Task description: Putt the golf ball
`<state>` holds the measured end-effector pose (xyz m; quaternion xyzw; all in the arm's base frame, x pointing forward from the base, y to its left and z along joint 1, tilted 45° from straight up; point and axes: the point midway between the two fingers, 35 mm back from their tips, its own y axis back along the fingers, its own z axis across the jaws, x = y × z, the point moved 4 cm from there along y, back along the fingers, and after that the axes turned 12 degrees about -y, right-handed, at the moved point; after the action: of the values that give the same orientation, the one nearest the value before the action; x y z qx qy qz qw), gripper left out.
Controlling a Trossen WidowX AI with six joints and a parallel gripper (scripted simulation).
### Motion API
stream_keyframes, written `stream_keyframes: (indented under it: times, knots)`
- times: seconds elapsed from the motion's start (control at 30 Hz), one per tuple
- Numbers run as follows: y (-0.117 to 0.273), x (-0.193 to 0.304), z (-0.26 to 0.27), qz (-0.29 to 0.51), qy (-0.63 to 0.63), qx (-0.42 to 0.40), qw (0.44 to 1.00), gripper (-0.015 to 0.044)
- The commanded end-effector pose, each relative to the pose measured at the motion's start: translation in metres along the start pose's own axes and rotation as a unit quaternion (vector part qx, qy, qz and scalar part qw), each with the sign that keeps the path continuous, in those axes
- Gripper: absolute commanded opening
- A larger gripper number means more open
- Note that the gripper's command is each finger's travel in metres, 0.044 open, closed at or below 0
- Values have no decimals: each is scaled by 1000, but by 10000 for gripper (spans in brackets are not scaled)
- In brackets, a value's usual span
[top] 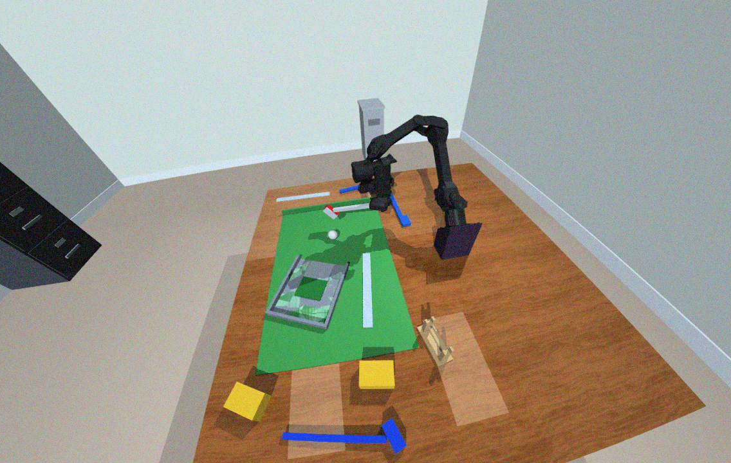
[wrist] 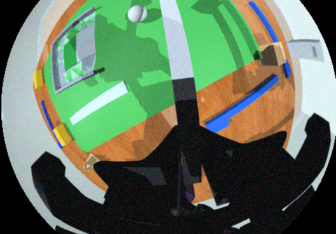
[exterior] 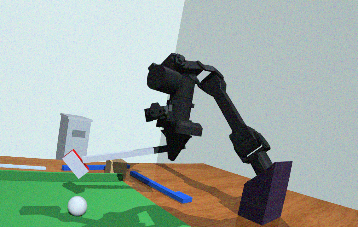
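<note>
My gripper [top: 378,205] [exterior: 174,151] [wrist: 185,127] is shut on the dark grip of the red putter [top: 352,208] [exterior: 121,154] [wrist: 176,45]. The pale shaft slants down to a red and white head, which hangs above the mat near its far border, tilted and clear of the ball. The white golf ball [top: 332,234] [exterior: 77,206] [wrist: 137,13] rests on the green mat, between the head and the grey ramp [top: 327,269] [wrist: 85,45]. The raised green [top: 311,288] [wrist: 70,52] is a dark square inside the grey frame. The head is mostly out of the wrist view.
A blue putter [top: 405,220] [exterior: 157,186] [wrist: 241,102] lies beside the mat under the arm; another [top: 333,438] lies at the front. Yellow blocks [top: 376,374] [top: 246,401] and a wooden stand [top: 444,359] are near the mat's front. A tan block [exterior: 112,166] [wrist: 280,53] stands behind.
</note>
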<state>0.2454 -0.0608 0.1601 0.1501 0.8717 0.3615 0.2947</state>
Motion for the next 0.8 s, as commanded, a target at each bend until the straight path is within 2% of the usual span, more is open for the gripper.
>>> stream_keyframes:
  times: [0.0, 0.2, 0.77]
  knots:
    - [-10, 0, -1, -3, -1, 3, 1000, 0]
    - [-35, 0, -2, -4, -1, 4, 1000, 0]
    - [-55, 0, -2, -4, -1, 4, 1000, 0]
